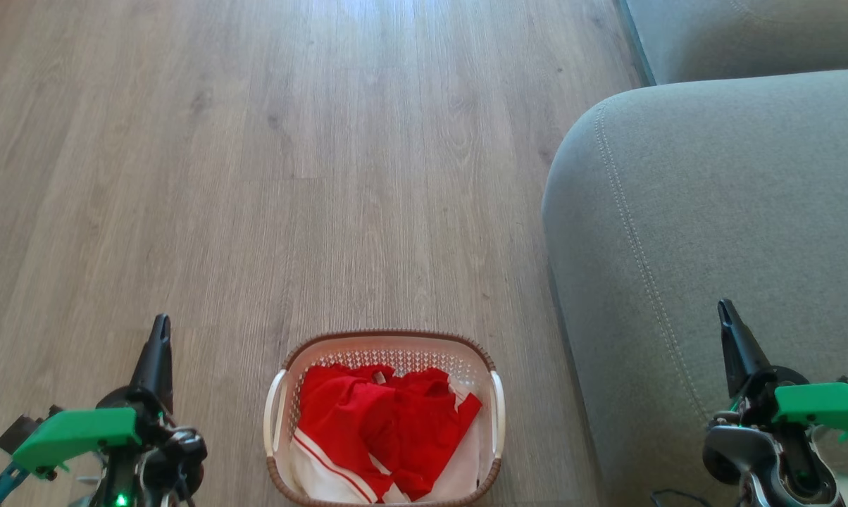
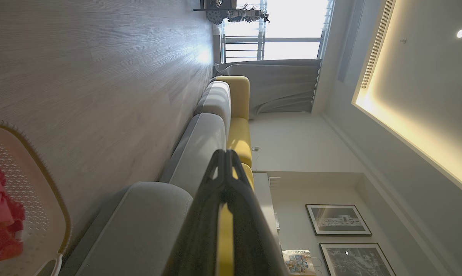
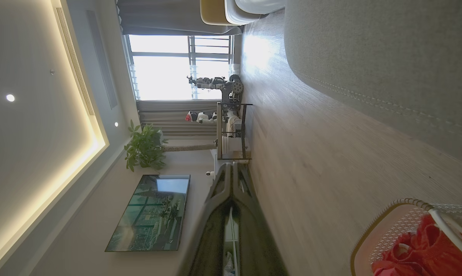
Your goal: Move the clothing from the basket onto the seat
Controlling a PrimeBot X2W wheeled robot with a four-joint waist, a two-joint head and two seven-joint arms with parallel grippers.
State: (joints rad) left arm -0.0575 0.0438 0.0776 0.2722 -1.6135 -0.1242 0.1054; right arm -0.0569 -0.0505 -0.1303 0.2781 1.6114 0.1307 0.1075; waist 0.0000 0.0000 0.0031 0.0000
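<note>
The left gripper [image 1: 160, 331] hangs at the lower left over the wooden floor [image 1: 255, 176], its two dark fingers pressed together with nothing between them, pointing up the view. To its right, at bottom centre, one basket [image 1: 389, 336] stands on the floor. It looks wider than deep, so its long axis runs across the view, with two white handles, one at each end. The clothing [image 1: 382, 422] lies heaped inside it, red folds on top and white panels low down (how many garments cannot be told). A thin red stripe slants along its lower left. Just right of the basket, not touching it, rises the seat [image 1: 713, 211]. Its rounded edge and double stitching run up the view, with a second cushion [image 1: 748, 35] beyond. The right gripper [image 1: 728, 317] hangs over the seat, fingers likewise closed and empty, pointing up.
</note>
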